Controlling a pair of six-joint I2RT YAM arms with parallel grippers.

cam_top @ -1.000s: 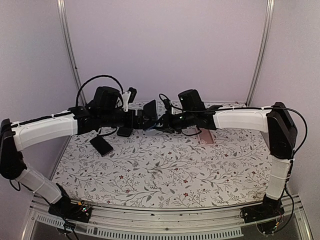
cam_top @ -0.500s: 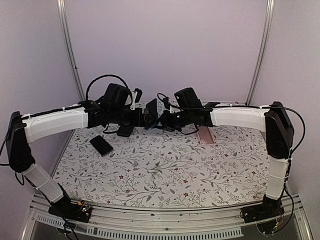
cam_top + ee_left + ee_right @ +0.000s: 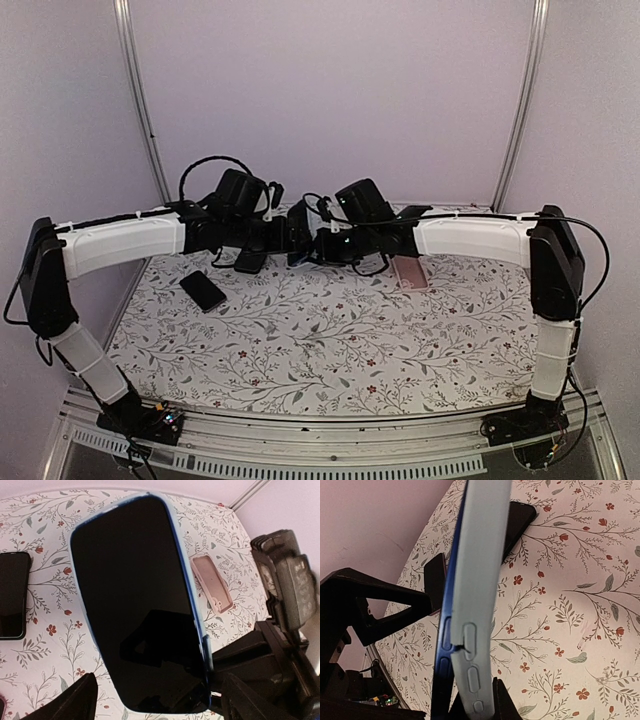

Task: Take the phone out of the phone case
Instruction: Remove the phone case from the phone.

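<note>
A blue phone (image 3: pixel 135 605) with a black screen sits in a pale blue-grey case (image 3: pixel 480 580) and is held in the air at the back middle of the table (image 3: pixel 300 228). My right gripper (image 3: pixel 475 707) is shut on the case's lower edge. It also shows in the top view (image 3: pixel 320 244). The case is split beside the side buttons, and the phone's blue edge (image 3: pixel 445 665) stands clear of it there. My left gripper (image 3: pixel 160 707) is open. Its fingers (image 3: pixel 80 702) flank the phone's near end, with table showing between the left finger and the phone.
A black phone (image 3: pixel 204 290) lies on the floral table (image 3: pixel 330 340) at the left, and another dark one (image 3: pixel 250 263) lies under my left arm. A rose-pink phone or case (image 3: pixel 410 272) lies at the right rear. It also shows in the left wrist view (image 3: pixel 212 582).
Both arms have shifted: the left wrist moved right and toward the back, and the right gripper turned with the cased phone. The phone now stands more edge-on between them.
</note>
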